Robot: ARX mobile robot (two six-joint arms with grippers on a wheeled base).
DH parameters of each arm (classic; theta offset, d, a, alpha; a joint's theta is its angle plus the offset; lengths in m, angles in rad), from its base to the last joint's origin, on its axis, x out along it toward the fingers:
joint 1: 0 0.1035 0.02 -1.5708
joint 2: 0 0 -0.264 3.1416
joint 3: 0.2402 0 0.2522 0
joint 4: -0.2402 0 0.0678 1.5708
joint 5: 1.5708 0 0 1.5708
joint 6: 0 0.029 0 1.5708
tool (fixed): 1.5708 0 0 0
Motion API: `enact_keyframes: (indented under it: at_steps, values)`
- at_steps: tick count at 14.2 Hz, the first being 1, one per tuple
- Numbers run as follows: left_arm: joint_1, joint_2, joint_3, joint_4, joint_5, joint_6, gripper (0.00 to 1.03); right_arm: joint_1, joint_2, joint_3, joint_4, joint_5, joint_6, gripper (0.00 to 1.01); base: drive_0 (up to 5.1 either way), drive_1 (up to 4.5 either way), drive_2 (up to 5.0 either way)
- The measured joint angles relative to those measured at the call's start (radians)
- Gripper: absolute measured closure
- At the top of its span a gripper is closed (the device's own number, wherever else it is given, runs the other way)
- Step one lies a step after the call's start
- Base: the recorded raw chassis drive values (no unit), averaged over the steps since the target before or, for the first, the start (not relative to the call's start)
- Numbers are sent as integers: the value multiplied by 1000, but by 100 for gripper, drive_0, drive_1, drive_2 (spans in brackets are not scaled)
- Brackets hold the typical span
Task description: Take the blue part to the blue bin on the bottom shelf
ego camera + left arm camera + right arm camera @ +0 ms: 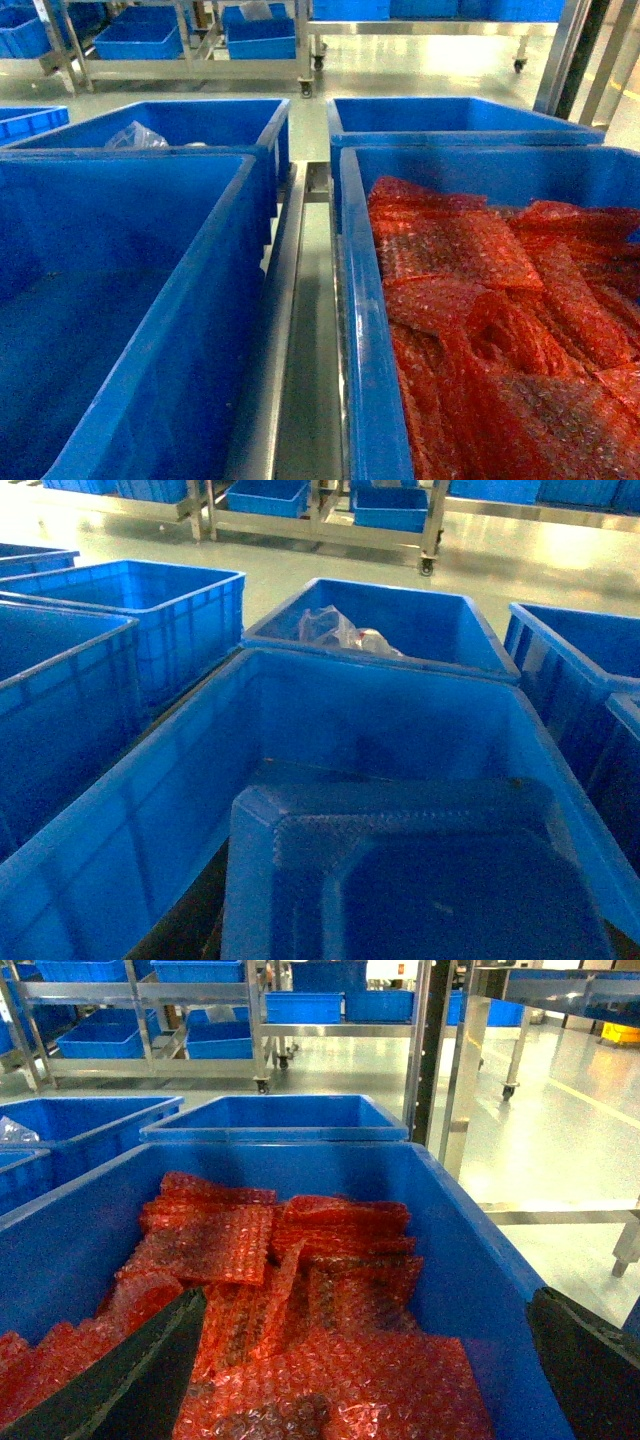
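Since nothing is held between its spread fingers, the right hand is taken as released above the red bubble wrap, and the pick is judged already made. A blue part is seen held between the left gripper's fingers, well apart from that hand. The left hand is partly shown, so its hold can be told. Carrying the part to the blue bin on the bottom shelf is called for next.

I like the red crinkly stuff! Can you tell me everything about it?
The red bubble wrap is a heap of shiny, bumpy plastic pieces, overlapping and crumpled, some lying flat, some folded. It fills the blue bin nearest on the right, staying below its rim and leaning against its walls. The right end effector hangs open above it, not touching.
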Motion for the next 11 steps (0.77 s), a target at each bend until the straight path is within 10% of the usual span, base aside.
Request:
enact_keyframes:
  at_steps: [11]
  values:
    - [0,0,0,0,0,0,59,0,0,0,0,0,0,3,0,0,0]
